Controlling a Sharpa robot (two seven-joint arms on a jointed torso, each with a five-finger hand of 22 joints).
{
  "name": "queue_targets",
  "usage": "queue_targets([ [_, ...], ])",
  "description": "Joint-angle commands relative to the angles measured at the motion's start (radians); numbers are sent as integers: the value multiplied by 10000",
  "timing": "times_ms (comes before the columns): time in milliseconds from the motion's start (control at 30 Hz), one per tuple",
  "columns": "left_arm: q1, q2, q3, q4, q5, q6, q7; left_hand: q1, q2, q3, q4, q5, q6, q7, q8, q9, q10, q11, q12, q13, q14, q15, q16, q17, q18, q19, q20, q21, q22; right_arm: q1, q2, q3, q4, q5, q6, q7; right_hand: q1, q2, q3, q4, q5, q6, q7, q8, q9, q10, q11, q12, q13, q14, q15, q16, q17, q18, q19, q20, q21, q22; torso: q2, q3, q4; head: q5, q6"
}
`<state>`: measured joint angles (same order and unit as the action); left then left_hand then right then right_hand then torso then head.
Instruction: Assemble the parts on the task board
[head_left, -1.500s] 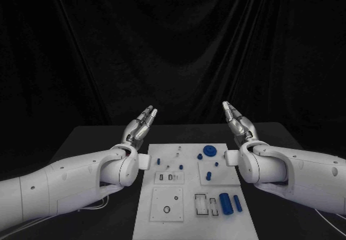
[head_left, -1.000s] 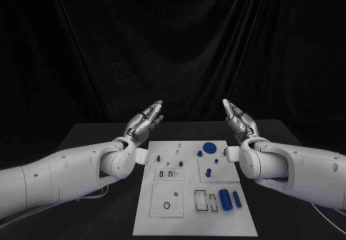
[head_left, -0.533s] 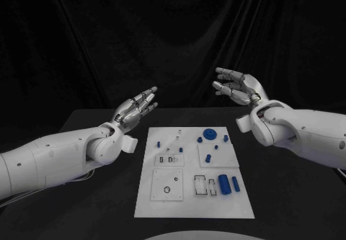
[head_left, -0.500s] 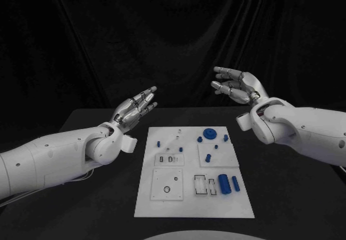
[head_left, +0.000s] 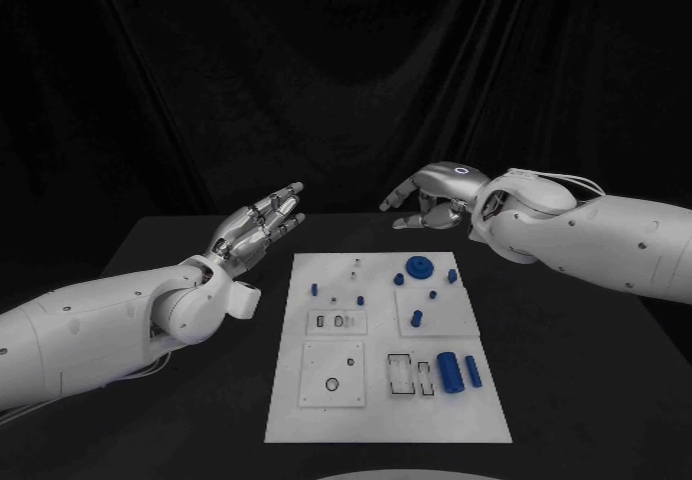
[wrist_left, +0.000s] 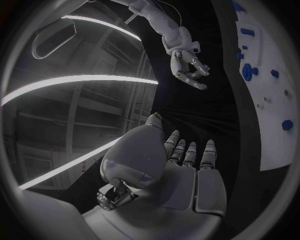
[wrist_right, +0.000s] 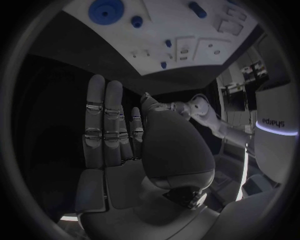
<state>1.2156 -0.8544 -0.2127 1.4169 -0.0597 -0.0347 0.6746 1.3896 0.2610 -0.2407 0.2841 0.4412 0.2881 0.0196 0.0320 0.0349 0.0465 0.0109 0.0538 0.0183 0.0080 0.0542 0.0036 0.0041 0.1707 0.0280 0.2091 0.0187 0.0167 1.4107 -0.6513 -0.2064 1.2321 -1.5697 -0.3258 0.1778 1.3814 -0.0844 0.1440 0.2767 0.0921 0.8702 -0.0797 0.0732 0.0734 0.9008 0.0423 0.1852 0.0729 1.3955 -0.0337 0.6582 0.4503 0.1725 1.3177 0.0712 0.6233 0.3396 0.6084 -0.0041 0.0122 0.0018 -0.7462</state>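
1. Head view: the task board is seen lying mid-table; the left hand is held raised beyond its far left corner, fingers straight and empty.
2. The right hand is held above the board's far edge, fingers apart, holding nothing.
3. Right wrist view: a round blue part is shown from above.
4. Two blue cylinders are counted lying side by side near the board's right edge.

- A robotics lab or test studio, it seems, staged for recording rather than daily use.
- Black curtains hang in folds behind a black table, closing off the background.
- A white task board with cut-outs and small blue parts lies centred on the table.
- The left wrist view shows long ceiling light strips, though the room is hard to make out.
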Motion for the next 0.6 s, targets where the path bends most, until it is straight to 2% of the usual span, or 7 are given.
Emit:
queue_targets([
  [33,35,-62,12,64,-73,158,1074,156,9,91,6,113,87,-8,66,8,21,1,42,6,6,167,70,14,99,28,107,78,15,-53,212,8,-344,-2928,1039,-885,-39,-169,137,-34,-52,100,-72,-29,17,102,-44,-231,11,130,-146,737,585,-117,196,-101,1356,1552,99,-9,38,-16,-34],
  [67,34,-85,12,71,-74,158,1085,198,19,114,-2,168,78,3,62,6,5,-10,41,2,9,243,72,15,97,42,148,90,21,-82,269,8,-428,-2996,1093,-899,-16,-239,229,-70,-72,174,-29,-36,30,180,-96,-368,21,163,-208,1485,1336,-218,208,-146,2172,2486,102,-10,41,-5,-51],
  [167,34,-154,12,85,-74,169,1102,227,22,130,-2,210,99,4,63,8,-5,-30,47,2,22,310,84,20,100,72,192,113,33,-200,403,8,-634,-3135,1243,-927,2,-277,309,-99,-91,218,1,-42,37,265,-111,-496,33,183,-217,2006,1834,-259,112,-182,2778,3182,103,-19,45,19,-5],
  [233,34,-217,11,103,-74,177,1097,234,21,133,-2,225,105,7,64,9,-6,-39,50,2,24,329,86,20,100,77,203,117,35,-309,483,8,-754,-3200,1347,-931,-74,-353,341,-40,-147,224,-15,-47,37,363,-142,-614,45,519,-329,3377,3364,-460,382,-255,4171,4873,93,-33,44,15,6],
  [300,34,-271,11,125,-74,179,1102,239,20,135,-1,231,111,8,65,10,-7,-41,52,2,26,347,88,21,100,80,215,120,36,-409,525,8,-807,-3236,1420,-929,-155,-399,358,20,-165,228,-10,-50,38,418,-161,-710,52,639,-331,4062,4088,-537,400,-284,4839,5693,75,-33,45,41,6],
  [400,33,-346,10,169,-74,175,1116,247,17,138,-2,240,124,14,67,11,-6,-46,58,3,31,369,93,23,100,89,229,127,40,-539,537,8,-793,-3266,1496,-935,-221,-423,359,56,-191,250,18,-44,44,457,-158,-755,58,688,-337,4401,4454,-582,413,-286,5177,6119,64,-16,37,96,9],
  [600,32,-406,10,186,-74,212,1112,282,7,152,-8,294,184,33,78,18,6,-44,84,8,48,411,108,29,102,118,272,151,52,-709,562,8,-760,-3289,1595,-949,-342,-435,379,69,-136,532,64,43,152,540,-168,-838,70,799,-355,5058,5177,-663,453,-299,5777,6891,58,-15,31,113,-4],
])
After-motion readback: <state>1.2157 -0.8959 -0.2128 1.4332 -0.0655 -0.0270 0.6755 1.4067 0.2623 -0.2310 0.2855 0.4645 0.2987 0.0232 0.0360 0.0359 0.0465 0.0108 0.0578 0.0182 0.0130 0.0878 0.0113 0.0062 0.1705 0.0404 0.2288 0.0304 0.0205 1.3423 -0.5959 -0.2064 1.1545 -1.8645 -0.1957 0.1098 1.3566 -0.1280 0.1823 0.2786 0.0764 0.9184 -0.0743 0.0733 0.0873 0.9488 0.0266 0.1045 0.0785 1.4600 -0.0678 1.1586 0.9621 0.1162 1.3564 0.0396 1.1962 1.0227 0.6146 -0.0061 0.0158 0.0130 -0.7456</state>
